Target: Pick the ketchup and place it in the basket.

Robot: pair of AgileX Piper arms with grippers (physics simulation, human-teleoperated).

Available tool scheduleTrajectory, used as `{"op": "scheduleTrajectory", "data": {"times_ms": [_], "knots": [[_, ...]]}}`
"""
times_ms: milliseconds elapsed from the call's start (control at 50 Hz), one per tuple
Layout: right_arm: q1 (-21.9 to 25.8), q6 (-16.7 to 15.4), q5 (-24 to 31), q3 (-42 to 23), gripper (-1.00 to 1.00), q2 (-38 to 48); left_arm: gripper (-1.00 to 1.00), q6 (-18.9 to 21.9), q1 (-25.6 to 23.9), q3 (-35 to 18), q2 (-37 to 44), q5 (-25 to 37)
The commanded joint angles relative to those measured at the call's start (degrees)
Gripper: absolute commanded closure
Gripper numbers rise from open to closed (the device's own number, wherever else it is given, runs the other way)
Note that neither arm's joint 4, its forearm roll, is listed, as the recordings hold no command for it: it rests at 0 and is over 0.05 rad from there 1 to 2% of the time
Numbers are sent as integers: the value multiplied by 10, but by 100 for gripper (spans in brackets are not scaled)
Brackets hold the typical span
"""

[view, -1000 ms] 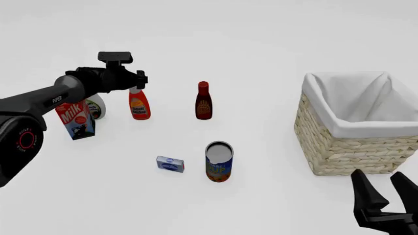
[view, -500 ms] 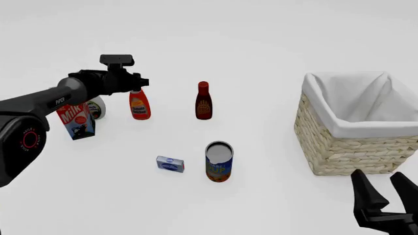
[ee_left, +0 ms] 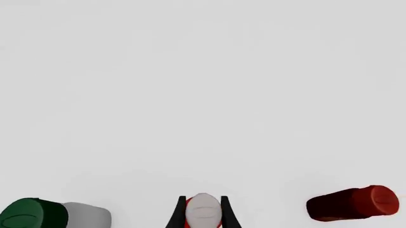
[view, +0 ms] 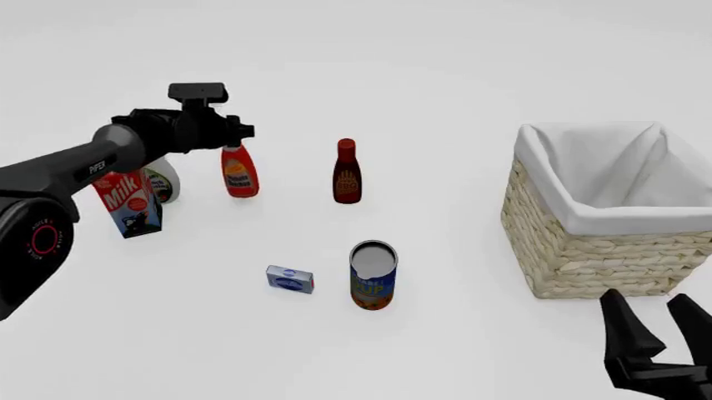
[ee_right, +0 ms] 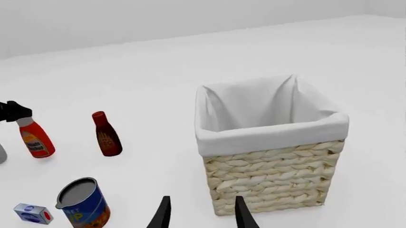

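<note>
Left gripper [view: 233, 133]: jaws closed on the cap of the ketchup [view: 238, 172]; in the left wrist view one finger [ee_left: 178, 213] sits on each side of the grey-white cap.
Ketchup: held at the cap, tilted, at the far left of the table [view: 468, 75], beside the milk carton [view: 129, 202].
Right gripper [view: 654, 333]: jaws parted, nothing between them, low at the near right, just in front of the basket [view: 606, 218].
Basket: upright at the right, well apart from the ketchup; no objects visible inside its white lining.
Dark-red bottle [view: 347, 171]: upright, right of the ketchup.
Can [view: 373, 274]: near centre, small box [view: 289, 279] just left of it.
Green-capped white bottle [ee_left: 51, 216]: lies beside the ketchup in the left wrist view.
</note>
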Motion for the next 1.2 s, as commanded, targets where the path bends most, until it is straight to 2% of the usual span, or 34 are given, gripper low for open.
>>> {"op": "scheduleTrajectory", "data": {"times_ms": [20, 320, 520, 660, 860, 980, 1100, 1200], "knots": [[-1, 1, 3, 0, -100, -5, 100, 7, -8, -23, -27, 26], [-5, -4, 21, 0, -100, -32, 100, 9, -19, -49, -73, 66], [-6, -3, 33, -1, -100, -50, 100, 11, -21, -32, -116, 79], [-3, -9, 62, -13, -100, -74, 100, 14, -30, -14, -156, 93], [30, -35, 141, -67, -100, -104, 100, 13, -44, -1, -228, 132], [48, -44, 156, -88, -100, -101, 100, 11, -50, 18, -267, 146], [90, -75, 172, -119, -100, -100, 100, 11, -62, 29, -317, 174], [108, -89, 180, -143, -100, -96, 100, 6, -68, 40, -347, 189]]}}
